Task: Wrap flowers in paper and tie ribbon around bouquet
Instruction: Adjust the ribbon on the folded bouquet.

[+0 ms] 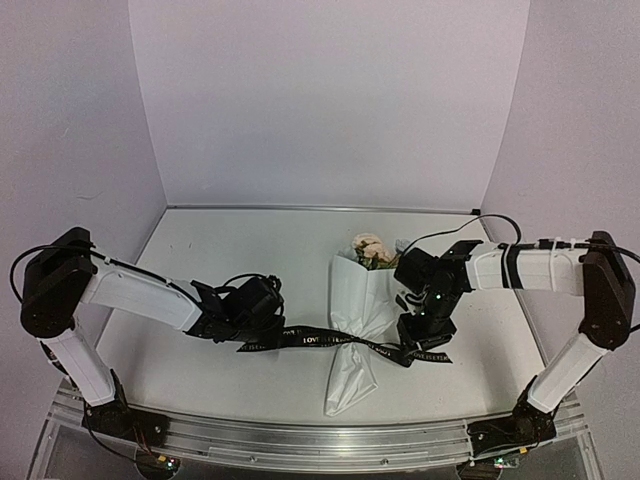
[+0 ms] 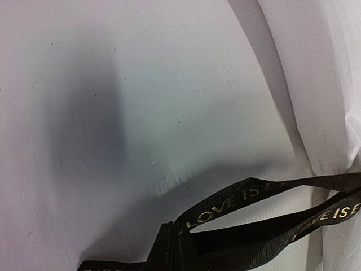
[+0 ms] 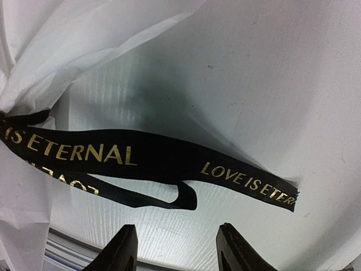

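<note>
Black woven ribbon (image 1: 310, 338), stamped with gold capitals, is caught by the left gripper (image 1: 258, 330). Left of the bouquet (image 1: 358, 300), its jaws are clamped tight on a folded loop of the band. The flat strip crosses the bouquet's narrow waist. The bouquet lies on the matte white table (image 1: 220, 250), its crinkled white paper (image 1: 348, 385) pinched at the middle and flaring out again to a loose near end, with peach flowers (image 1: 372, 249) at its far mouth. Right of the bouquet, the right gripper (image 3: 177, 248) hangs over the ribbon's cut end, its black fingers (image 3: 125, 251) moderately apart and holding nothing.
</note>
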You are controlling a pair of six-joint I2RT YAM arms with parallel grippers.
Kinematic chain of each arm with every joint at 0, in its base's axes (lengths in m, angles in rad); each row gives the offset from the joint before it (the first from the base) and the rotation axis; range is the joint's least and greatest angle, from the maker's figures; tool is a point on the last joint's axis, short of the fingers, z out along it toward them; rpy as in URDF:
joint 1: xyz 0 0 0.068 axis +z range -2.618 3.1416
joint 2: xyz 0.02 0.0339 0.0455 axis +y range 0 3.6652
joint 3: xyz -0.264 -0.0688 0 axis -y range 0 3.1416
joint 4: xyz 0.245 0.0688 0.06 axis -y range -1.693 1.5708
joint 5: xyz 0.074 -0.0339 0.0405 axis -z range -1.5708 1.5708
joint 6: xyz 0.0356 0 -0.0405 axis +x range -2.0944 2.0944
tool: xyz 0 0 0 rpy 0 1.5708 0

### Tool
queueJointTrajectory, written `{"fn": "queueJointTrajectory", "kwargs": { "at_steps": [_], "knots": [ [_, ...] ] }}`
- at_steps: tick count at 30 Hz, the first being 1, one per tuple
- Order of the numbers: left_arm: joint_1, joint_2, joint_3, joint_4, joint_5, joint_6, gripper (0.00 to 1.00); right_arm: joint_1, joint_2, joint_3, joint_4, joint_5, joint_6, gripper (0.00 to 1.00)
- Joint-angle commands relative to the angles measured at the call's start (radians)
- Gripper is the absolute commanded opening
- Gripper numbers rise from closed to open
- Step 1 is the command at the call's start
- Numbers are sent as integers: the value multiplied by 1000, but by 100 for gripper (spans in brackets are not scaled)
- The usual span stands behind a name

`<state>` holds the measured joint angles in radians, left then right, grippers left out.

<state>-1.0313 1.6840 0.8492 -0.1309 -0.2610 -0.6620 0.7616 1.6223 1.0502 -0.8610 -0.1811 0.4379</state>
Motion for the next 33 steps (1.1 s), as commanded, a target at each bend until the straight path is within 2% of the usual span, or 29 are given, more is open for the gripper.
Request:
{"fn": "queueJointTrajectory", "kwargs": {
  "at_steps": [1,6,10,17,27,30,33],
  "knots": [
    [2,11,39,1,6,17,0,-3,15,38,-58,-4,-34,49],
    [2,11,40,-1,9,21,0,12,14,17,7,-65,-101,48],
    [2,15,42,0,12,21,0,34,-4,-51,147,-73,-228,46],
    [2,12,39,-5,15,22,0,36,-38,-158,318,-35,-369,43],
    [2,12,43,-9,17,24,0,97,-36,-186,326,109,-405,42],
    [2,9,43,-12,15,24,0,105,-37,-189,301,160,-386,35],
    [2,6,40,-12,13,25,0,109,-67,-195,267,196,-368,19]
  ]
}}
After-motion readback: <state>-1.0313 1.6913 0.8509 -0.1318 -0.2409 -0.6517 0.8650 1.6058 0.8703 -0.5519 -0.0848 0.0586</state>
